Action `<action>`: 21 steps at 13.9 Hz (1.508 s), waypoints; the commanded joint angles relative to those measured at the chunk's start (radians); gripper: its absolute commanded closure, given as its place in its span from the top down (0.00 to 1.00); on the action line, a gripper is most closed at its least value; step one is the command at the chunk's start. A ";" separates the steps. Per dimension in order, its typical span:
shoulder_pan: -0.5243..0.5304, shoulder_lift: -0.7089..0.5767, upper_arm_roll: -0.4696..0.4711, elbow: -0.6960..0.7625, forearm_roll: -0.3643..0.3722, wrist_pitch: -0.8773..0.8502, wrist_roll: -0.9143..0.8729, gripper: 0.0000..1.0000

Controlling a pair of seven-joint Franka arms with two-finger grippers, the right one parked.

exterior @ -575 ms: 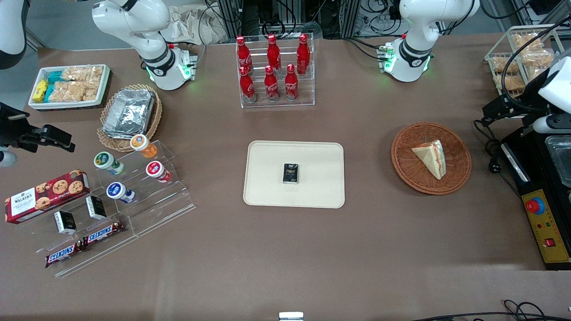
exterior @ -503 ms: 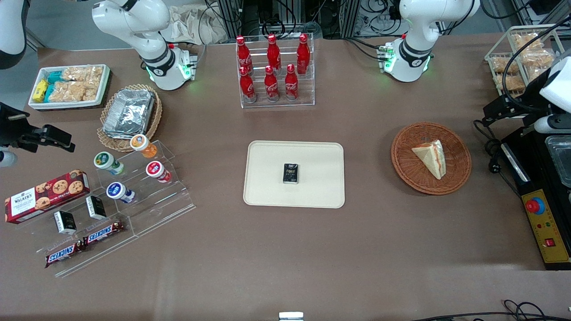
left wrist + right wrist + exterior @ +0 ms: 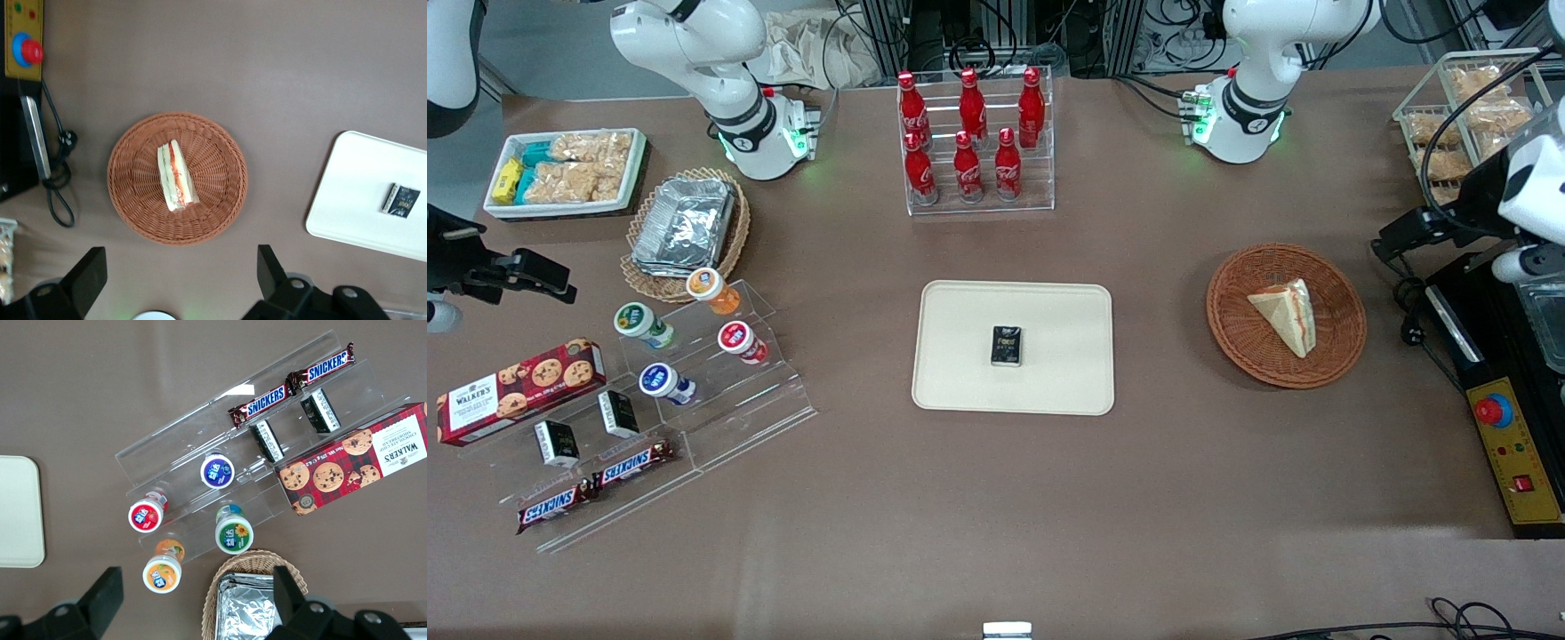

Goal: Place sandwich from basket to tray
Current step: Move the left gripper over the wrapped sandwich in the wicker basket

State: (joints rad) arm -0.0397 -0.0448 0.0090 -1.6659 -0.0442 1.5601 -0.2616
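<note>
The sandwich (image 3: 1286, 313) (image 3: 176, 176), a white wedge with red and green filling along one edge, lies in the round reddish-brown basket (image 3: 1232, 342) (image 3: 220, 213). The cream tray (image 3: 960, 356) (image 3: 353, 200) lies flat at the table's middle, with a small black packet (image 3: 1007, 346) (image 3: 403, 200) on it. My left gripper (image 3: 1396, 233) (image 3: 177, 277) hangs high above the table at the working arm's end, beside the basket and apart from it. It is open, its fingers (image 3: 87, 280) spread wide with nothing between them.
A control box with a red button (image 3: 1512, 453) and a looped cable (image 3: 1409, 302) lie by the basket at the working arm's end. A rack of red bottles (image 3: 974, 142) stands farther from the camera than the tray. Snack stands (image 3: 649, 391) fill the parked arm's end.
My left gripper has edged slightly toward the basket. The sandwich, basket and tray have not moved.
</note>
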 commanded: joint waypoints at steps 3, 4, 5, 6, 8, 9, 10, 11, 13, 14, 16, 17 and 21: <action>-0.009 -0.013 0.003 -0.142 -0.003 0.061 -0.163 1.00; -0.009 -0.026 0.003 -0.199 -0.002 0.093 -0.183 1.00; -0.009 -0.044 0.003 -0.257 0.001 0.148 -0.211 1.00; -0.009 -0.059 0.003 -0.320 0.001 0.206 -0.235 1.00; -0.009 -0.085 0.003 -0.447 0.003 0.338 -0.246 1.00; -0.009 -0.093 0.005 -0.503 0.003 0.392 -0.289 1.00; -0.009 -0.092 0.003 -0.540 0.009 0.449 -0.333 1.00; -0.009 -0.080 0.002 -0.563 0.032 0.490 -0.352 1.00; -0.009 -0.073 0.002 -0.615 0.046 0.553 -0.357 1.00; -0.009 -0.073 0.003 -0.638 0.046 0.586 -0.357 1.00; -0.009 -0.057 0.002 -0.685 0.046 0.658 -0.357 1.00; -0.009 -0.050 0.003 -0.719 0.046 0.707 -0.355 1.00; -0.011 0.008 0.002 -0.817 0.047 0.888 -0.353 1.00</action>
State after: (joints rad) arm -0.0457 -0.0527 0.0107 -2.4328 -0.0214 2.3638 -0.5930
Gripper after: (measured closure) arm 0.000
